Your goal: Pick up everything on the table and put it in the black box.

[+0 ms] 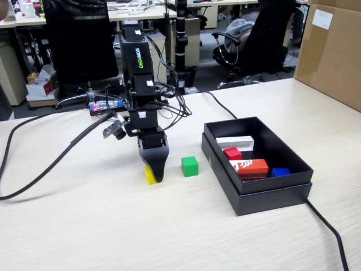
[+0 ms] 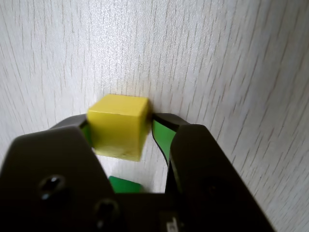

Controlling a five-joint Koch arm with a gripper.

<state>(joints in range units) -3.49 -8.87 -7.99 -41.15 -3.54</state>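
The claw [image 1: 153, 174] points straight down at the counter [image 1: 113, 226], its tips at the surface, and its jaws stand part-way closed around the yellow cube [image 1: 149, 174]. In the wrist view the yellow cube [image 2: 118, 126] sits between the two green-lined fingers [image 2: 161, 137]; the left one lies against the cube's side, while a thin strip of counter [image 2: 217, 58] shows between the cube and the right one, so a firm grip cannot be confirmed. In the fixed view the cube peeks out at the left of the dark claw and appears to rest on the counter. Just to the right of the claw, apart from it, the green cube [image 1: 190, 166] stands alone on the counter. Farther right lies the black box [image 1: 271, 195], with its lid tucked beneath it. Inside the box the red cube [image 1: 232, 153] sits near the middle, beside a white block [image 1: 235, 141] on its far side, a long red-orange block [image 1: 249, 167] on its near side, and a small blue block [image 1: 280, 171] toward the near right corner. A black cable [image 1: 51, 164] trails across the counter at left, and a brown carton [image 1: 330, 51] stands at far right.
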